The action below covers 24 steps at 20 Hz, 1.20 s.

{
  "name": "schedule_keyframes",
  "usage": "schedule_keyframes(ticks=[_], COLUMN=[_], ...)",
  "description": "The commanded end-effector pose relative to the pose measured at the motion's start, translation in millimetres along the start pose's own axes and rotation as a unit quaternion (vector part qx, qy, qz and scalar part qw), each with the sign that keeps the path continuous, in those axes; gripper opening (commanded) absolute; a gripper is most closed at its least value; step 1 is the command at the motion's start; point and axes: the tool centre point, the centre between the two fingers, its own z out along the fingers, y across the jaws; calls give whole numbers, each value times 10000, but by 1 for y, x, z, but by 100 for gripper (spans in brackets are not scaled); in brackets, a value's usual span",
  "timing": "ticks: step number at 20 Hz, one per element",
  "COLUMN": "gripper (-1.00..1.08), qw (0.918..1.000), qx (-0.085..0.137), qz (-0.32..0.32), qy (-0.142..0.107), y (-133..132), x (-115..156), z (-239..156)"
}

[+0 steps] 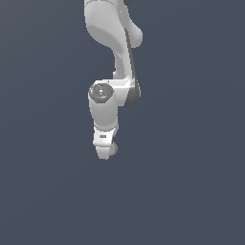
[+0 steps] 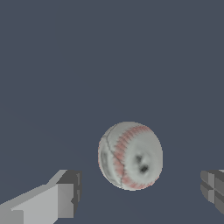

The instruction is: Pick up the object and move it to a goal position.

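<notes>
The arm (image 1: 111, 57) comes down from the top of the exterior view over a plain dark grey floor (image 1: 191, 191). Its lower part hides almost everything below it. At its end the gripper (image 1: 106, 152) points down, close to the floor.

In the wrist view the gripper (image 2: 139, 194) is spread wide. One finger (image 2: 61, 197) stands on one side and the other finger (image 2: 213, 190) on the other side, and neither touches anything, so it holds nothing.

The ball (image 2: 130, 155) lies on the floor, roughly between the fingers but a little ahead of their tips. In the exterior view only a small edge of the ball (image 1: 115, 148) shows beside the gripper.

I judge the ball to be light and firm. It is round, so it can roll away or slip out. The fingers should close across its widest middle.
</notes>
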Motion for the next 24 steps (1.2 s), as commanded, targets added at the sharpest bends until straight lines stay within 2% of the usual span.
schedule_keyframes(ticks=[1,10,19,24], gripper=[100,100,100,100], qw=[9999,9998,9998,9998], qx=[0,2,3,3], qz=[-119,-178,-200,-200], qy=[6,9,10,10], y=[0,0,-1,0], x=[-1,-1,-1,-1], z=[1,5,45,52])
